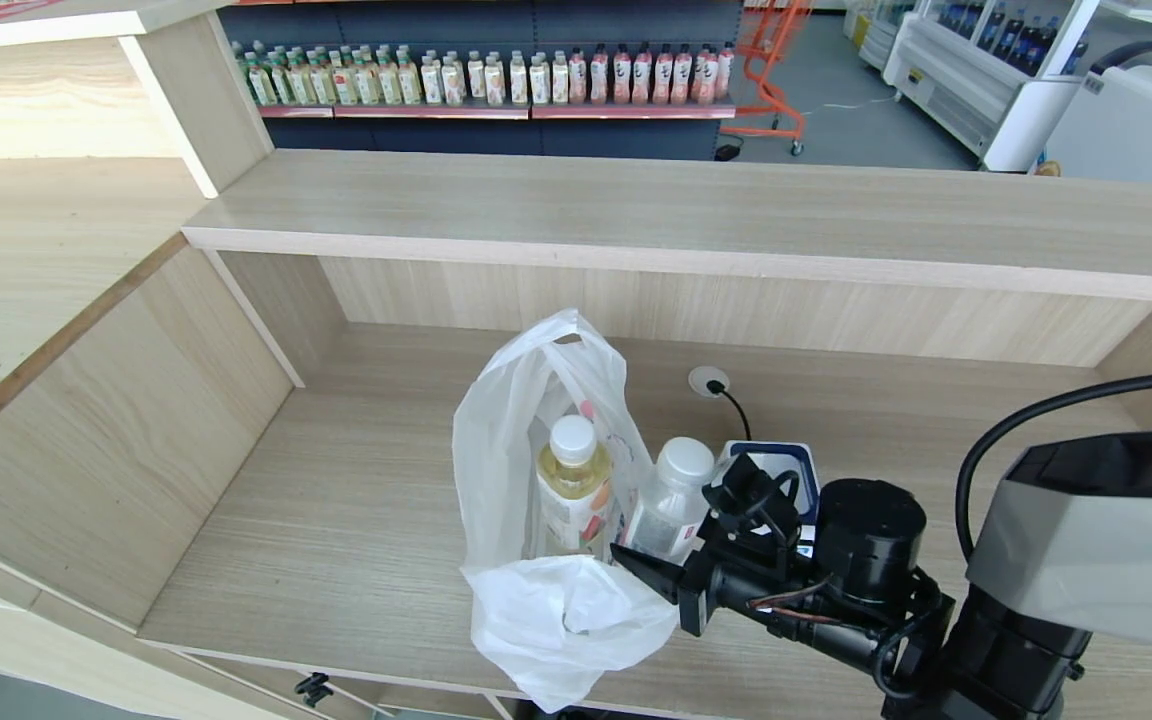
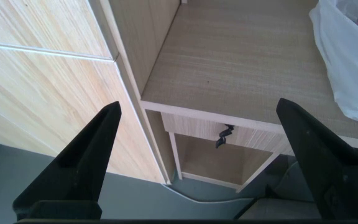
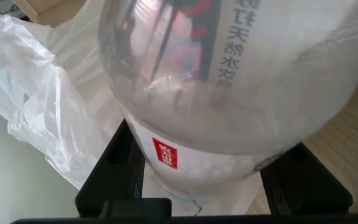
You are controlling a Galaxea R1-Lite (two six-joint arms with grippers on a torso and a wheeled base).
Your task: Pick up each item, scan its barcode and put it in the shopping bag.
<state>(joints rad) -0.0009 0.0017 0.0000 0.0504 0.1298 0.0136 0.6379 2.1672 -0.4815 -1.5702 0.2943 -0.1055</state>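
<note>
Desk: pale wood-grain desk set in a recess. Raised ledge runs along the back, slanted side panel on robot's L.
Room: shop floor behind, w/ shelf of drink bottles, orange trolley, glass-front coolers.
Edges: shopping bag sits centre-front, its lower fold reaching the desk's front edge. Small black latch hangs under that edge.
Open room: bare desk from bag's L side to the side panel. Another strip lies behind the bag up to the rear wall, w/ cable grommet.
Scanner: blue-rimmed scanner behind R hand, black cable running to the grommet.
Bag contents: mouth open upward, tea bottle upright inside.
Clear bottle: clear bottle, white cap, upright, just beside bag's R side, between bag and scanner.
R hand: R hand clamped on clear bottle's lower body, a finger on each side.
L hand: L hand spread wide, nothing between fingers. It's off the desk's front L corner, above the floor, well apart from bag.
</note>
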